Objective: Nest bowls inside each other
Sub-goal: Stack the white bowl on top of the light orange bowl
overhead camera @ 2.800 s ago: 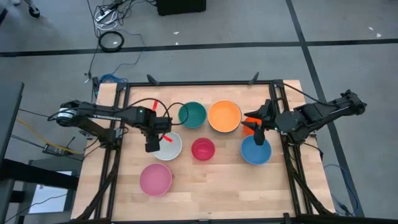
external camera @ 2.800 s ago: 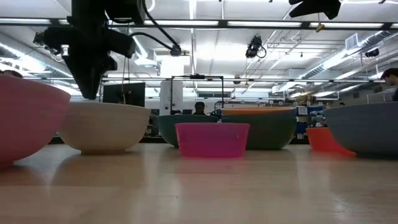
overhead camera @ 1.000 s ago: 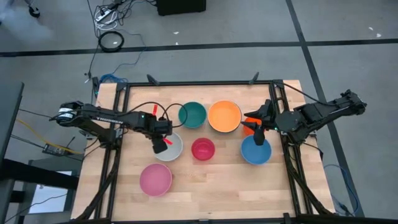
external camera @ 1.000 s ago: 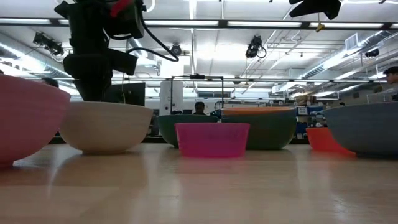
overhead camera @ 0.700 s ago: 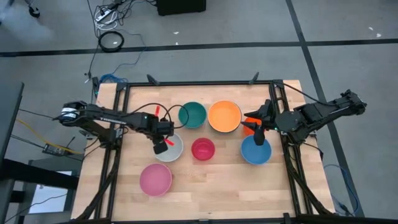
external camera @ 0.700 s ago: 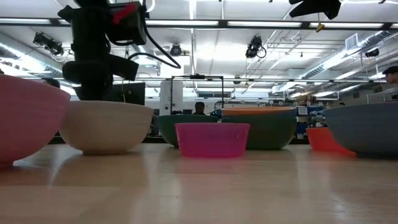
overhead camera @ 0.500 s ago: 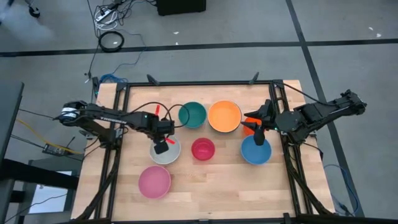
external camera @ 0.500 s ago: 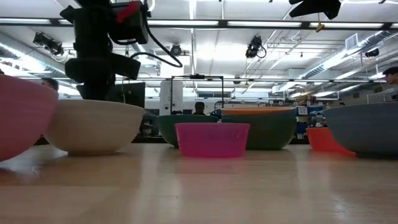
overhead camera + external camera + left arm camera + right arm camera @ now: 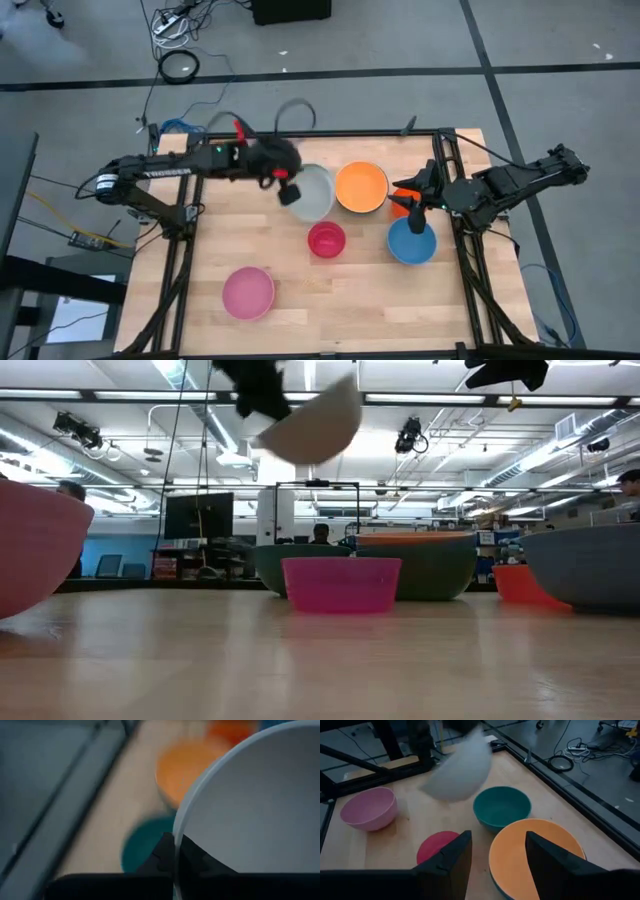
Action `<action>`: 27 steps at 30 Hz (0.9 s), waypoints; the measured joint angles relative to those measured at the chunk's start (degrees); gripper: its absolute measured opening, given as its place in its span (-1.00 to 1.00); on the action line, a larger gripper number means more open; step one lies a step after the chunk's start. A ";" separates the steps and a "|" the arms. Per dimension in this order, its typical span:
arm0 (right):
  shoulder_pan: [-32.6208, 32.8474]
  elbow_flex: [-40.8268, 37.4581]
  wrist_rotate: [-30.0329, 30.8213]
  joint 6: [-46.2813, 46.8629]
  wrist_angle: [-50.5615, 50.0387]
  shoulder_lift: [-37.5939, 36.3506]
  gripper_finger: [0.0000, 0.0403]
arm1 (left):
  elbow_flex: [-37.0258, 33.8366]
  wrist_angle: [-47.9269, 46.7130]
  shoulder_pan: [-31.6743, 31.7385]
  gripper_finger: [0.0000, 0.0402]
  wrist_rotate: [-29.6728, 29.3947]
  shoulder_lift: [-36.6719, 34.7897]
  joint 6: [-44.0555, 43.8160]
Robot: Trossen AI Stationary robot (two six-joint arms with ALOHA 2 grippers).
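Since the earlier frame the white bowl (image 9: 312, 192) has left the bench (image 9: 350, 300) and now hangs in the air, pinched by its rim in the left end effector (image 9: 287, 190), right above the teal bowl (image 9: 501, 807). Carried by one edge and tilted, it could slip or swing and clip the large orange bowl (image 9: 361, 187) just beside it. Farther right, the right end effector (image 9: 412, 213) waits part open and empty over the small red-orange bowl. All visible bowls look empty, including the red bowl (image 9: 326, 240) and pink bowl (image 9: 248, 291).

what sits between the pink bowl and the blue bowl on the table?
The red bowl, roughly midway between the pink bowl and the blue bowl; the rest is bare wood. Clearest in the high view.
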 joint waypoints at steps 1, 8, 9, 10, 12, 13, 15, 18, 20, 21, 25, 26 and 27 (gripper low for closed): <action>0.00 0.00 0.40 -0.06 -0.04 0.02 -0.14 | 1.25 2.17 0.85 -0.97 0.59 0.65 0.98; 0.00 0.00 5.44 0.15 -0.04 0.00 -0.14 | 2.73 14.49 5.18 -0.97 11.90 9.56 1.38; 0.00 0.00 6.09 0.15 -0.04 0.00 -0.14 | 2.73 15.75 5.28 -0.97 12.85 11.40 1.27; 0.00 0.00 6.33 0.15 -0.03 0.00 -0.14 | 2.73 16.95 5.31 -0.97 13.35 13.04 1.10; 0.02 0.00 6.39 0.18 -0.05 -0.02 -0.14 | 2.73 18.79 5.41 -0.97 13.75 16.49 0.85; 0.02 0.00 6.40 0.36 -0.02 -0.04 -0.14 | 2.71 19.93 5.45 -0.97 13.74 17.85 0.13; 0.02 0.00 6.38 0.41 -0.02 -0.02 -0.14 | 2.71 22.46 5.48 -0.97 13.46 20.40 -1.03; 0.04 0.00 6.38 0.43 -0.04 -0.02 -0.14 | 2.75 26.03 5.42 -0.97 11.26 23.66 -2.04; 0.04 0.00 6.37 0.43 -0.06 0.00 -0.14 | 2.73 27.69 5.33 -0.97 8.52 25.42 -2.88; 0.04 0.00 6.35 0.43 -0.06 0.00 -0.14 | 2.73 28.91 5.35 -0.97 7.35 26.07 -3.41; 0.04 0.00 5.08 0.54 -0.27 0.02 -0.14 | 2.73 30.25 5.44 -0.87 5.64 27.30 -5.12; 0.04 0.00 4.85 0.54 -0.28 0.02 -0.14 | 2.73 30.20 5.44 -0.82 5.60 27.47 -5.20; 0.04 0.00 4.68 0.56 -0.38 0.02 -0.14 | 2.73 30.14 5.44 -0.76 5.38 27.57 -5.55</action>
